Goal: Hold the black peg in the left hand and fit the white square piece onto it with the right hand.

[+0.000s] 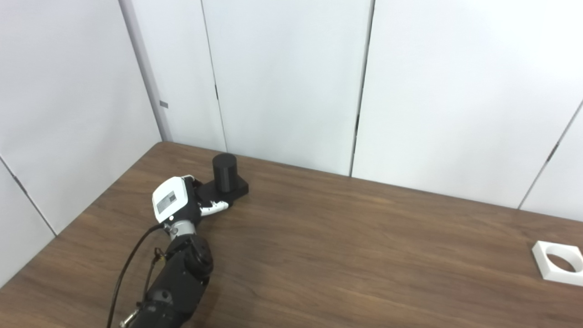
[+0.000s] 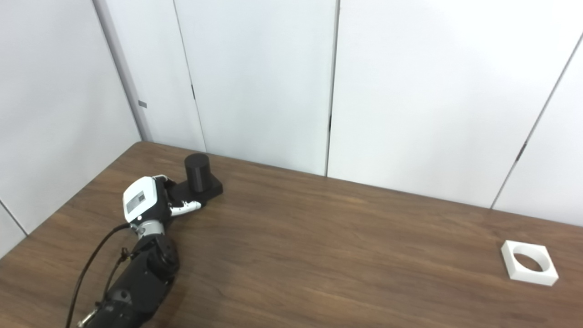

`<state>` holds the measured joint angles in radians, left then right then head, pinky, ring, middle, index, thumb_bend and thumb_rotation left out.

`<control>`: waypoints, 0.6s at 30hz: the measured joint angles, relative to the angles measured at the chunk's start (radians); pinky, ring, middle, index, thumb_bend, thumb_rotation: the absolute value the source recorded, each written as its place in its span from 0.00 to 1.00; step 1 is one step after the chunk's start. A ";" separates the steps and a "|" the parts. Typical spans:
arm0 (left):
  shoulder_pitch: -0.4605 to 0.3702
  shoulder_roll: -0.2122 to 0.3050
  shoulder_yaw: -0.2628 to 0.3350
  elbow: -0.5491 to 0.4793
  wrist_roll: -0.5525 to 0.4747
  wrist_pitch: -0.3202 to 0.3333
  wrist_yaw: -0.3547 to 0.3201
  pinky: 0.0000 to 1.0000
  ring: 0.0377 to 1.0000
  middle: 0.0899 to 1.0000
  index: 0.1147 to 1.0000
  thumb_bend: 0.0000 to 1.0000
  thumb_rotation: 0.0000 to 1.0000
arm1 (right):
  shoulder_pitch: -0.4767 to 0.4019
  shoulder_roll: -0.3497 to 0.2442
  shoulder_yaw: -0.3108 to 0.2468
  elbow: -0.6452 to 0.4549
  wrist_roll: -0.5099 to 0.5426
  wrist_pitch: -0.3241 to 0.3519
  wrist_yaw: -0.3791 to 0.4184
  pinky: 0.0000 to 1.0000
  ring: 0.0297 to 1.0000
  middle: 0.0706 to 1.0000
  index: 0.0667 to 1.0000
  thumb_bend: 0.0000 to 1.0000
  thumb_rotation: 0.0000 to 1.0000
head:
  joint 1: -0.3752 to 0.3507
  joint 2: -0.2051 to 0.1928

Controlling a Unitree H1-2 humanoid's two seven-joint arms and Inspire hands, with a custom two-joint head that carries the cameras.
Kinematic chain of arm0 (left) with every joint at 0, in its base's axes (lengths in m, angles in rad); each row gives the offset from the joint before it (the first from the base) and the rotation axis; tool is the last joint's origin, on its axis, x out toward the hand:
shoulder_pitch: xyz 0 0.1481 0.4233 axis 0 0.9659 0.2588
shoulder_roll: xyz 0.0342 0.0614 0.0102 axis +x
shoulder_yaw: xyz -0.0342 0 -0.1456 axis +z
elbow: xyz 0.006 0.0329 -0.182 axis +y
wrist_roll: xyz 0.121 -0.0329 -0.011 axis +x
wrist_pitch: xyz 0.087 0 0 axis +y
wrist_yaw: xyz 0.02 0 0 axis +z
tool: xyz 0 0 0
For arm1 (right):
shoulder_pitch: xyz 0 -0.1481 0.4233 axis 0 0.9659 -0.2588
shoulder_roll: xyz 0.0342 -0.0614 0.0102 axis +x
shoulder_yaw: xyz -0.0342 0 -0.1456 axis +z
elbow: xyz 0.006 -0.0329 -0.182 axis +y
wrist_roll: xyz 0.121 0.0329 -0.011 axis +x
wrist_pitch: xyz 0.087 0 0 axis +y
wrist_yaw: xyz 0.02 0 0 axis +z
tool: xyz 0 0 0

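The black peg (image 1: 224,171) stands upright on its flat black square base (image 1: 225,192), near the far left corner of the dark wood-grain table (image 1: 346,255). The left hand (image 1: 175,200) reaches in from the lower left on a black forearm (image 1: 175,282), with a black cable (image 1: 127,264) looping along the arm's left side. The white back plate of the hand faces the cameras, and the hand sits against the near left edge of the base; a white fingertip (image 1: 217,207) lies along the base's front edge, touching or just beside it (the remaining fingers are hidden behind the palm). Whether the hand has actually clamped the base cannot be told from either view. The white square piece (image 2: 529,263), a flat block with a large round hole through its middle, lies flat on the table near the right edge, well apart from the peg and untouched. The right hand does not appear in either view. Pale wall panels (image 1: 291,82) with dark vertical seams stand behind the table on the far and left sides.
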<state>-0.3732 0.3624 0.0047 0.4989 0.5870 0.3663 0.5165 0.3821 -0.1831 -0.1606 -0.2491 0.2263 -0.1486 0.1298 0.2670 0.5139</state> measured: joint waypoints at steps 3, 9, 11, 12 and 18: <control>0.076 -0.003 -0.035 -0.125 0.007 0.006 -0.035 0.63 0.72 0.62 0.41 0.52 0.05 | 0.000 0.000 0.001 0.000 -0.015 0.000 -0.002 1.00 0.93 0.88 0.90 0.69 1.00 | -0.015 0.005; 0.231 -0.022 -0.101 -0.383 0.031 0.004 -0.127 0.64 0.72 0.65 0.42 0.52 0.05 | 0.002 0.002 0.005 -0.006 -0.044 0.002 -0.009 1.00 0.96 0.90 0.91 0.71 1.00 | -0.045 0.018; 0.276 -0.038 -0.126 -0.464 0.035 0.000 -0.156 0.65 0.73 0.65 0.42 0.52 0.05 | 0.003 0.004 0.012 -0.012 -0.048 0.005 -0.009 1.00 0.99 0.94 0.94 0.72 1.00 | -0.055 0.023; 0.296 -0.048 -0.137 -0.498 0.040 -0.003 -0.171 0.65 0.73 0.66 0.42 0.52 0.05 | 0.004 0.003 0.017 -0.016 -0.048 0.011 -0.009 1.00 1.00 0.94 0.95 0.74 1.00 | -0.074 0.035; 0.390 -0.095 -0.185 -0.693 0.045 0.003 -0.294 0.65 0.73 0.67 0.42 0.52 0.05 | 0.012 0.006 0.041 -0.053 -0.070 0.049 -0.013 1.00 1.00 0.94 0.95 0.72 1.00 | -0.121 0.074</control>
<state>0.0165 0.2670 -0.1804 -0.1946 0.6316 0.3688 0.2229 0.3944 -0.1776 -0.1197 -0.3025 0.1559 -0.0995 0.1167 0.1459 0.5874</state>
